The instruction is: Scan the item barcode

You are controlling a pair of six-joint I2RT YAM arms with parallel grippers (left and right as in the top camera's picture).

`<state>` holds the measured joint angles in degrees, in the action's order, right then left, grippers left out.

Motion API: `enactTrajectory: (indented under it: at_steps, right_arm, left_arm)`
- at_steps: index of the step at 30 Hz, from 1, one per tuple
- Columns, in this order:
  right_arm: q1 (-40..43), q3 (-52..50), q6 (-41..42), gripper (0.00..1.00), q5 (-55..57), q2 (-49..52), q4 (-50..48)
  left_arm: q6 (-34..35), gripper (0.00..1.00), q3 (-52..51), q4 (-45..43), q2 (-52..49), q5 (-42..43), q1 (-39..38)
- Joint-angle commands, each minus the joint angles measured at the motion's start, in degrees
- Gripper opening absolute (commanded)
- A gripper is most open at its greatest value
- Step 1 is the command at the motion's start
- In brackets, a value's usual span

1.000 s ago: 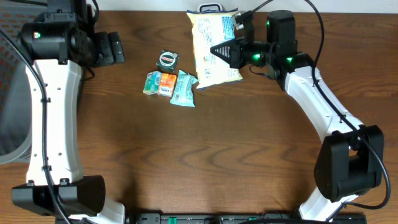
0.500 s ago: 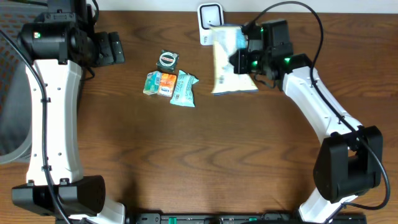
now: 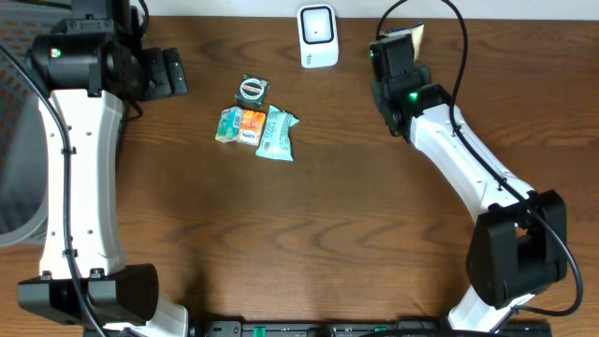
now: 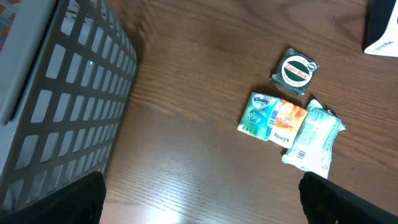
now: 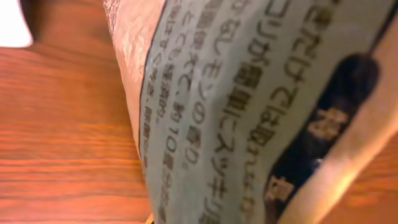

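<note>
Overhead: barcode scanner [image 3: 317,36] stands at the far table [image 3: 309,234] edge. The right arm [image 3: 454,154] has its wrist just right of the scanner. Only a sliver of the bag [image 3: 415,37] of cleaning sheets shows past the wrist, so the bag is off the table, edge-on to this camera and near the scanner without touching it. The right fingers sit under the wrist block and can't be picked out from above; they are pinched shut on the bag. The left fingers [image 3: 171,73] are parked far left, spread wide, holding nothing. A round tin [image 3: 251,90], Kleenex pack [image 3: 229,124], orange pack [image 3: 249,126] and teal wipes pack [image 3: 276,133] cluster left of the scanner. Left wrist: both finger tips sit at the bottom corners of the frame, fully apart and empty, above bare table. A grey basket [image 4: 62,93] is to the left, and the same four items lie untouched to the right. Right wrist: the bag of cleaning sheets fills the frame, blurred, with Japanese print only and no barcode in view. Table and a white corner show at the left; probably the scanner, can't confirm. Status, as a judgement: pick and carry are done and the bag is at the scanner. Left to do: turn the barcode face to the scanner window and get a read. No view shows whether a read has happened.
</note>
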<state>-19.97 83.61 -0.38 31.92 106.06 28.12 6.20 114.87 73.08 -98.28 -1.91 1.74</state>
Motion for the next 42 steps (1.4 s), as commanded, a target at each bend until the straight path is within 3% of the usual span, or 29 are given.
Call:
enactTrajectory:
  at_steps: [1,13,20,22,24,25,31,42]
  right_arm:
    - [-0.3,1.0,-2.4,0.01,5.5,1.2,0.4]
    - [-2.0,1.0,-2.9,0.02,11.4,12.0,1.8]
    - [-7.1,1.0,-2.9,0.11,5.9,12.1,4.0]
    - [-9.2,1.0,-2.9,0.23,3.3,12.1,4.3]
    - [-11.3,1.1,-2.6,0.46,1.1,12.0,4.2]
    - [-12.4,1.2,-1.8,0.5,0.8,12.0,4.2]
    - [-17.6,4.4,8.7,0.53,-1.2,11.2,7.6]
    - [-11.2,18.5,9.6,0.73,-3.7,8.7,18.3]
  left_arm:
    - [0.5,0.98,-0.3,0.0,-0.2,-0.9,0.2]
    - [0.5,0.98,-0.3,0.0,-0.2,-0.9,0.2]
    - [0.5,0.98,-0.3,0.0,-0.2,-0.9,0.2]
    - [0.5,0.98,-0.3,0.0,-0.2,-0.9,0.2]
    - [0.5,0.98,-0.3,0.0,-0.2,-0.9,0.2]
    - [0.5,0.98,-0.3,0.0,-0.2,-0.9,0.2]
    - [0.5,0.98,-0.3,0.0,-0.2,-0.9,0.2]
    - [0.5,0.98,-0.3,0.0,-0.2,-0.9,0.2]
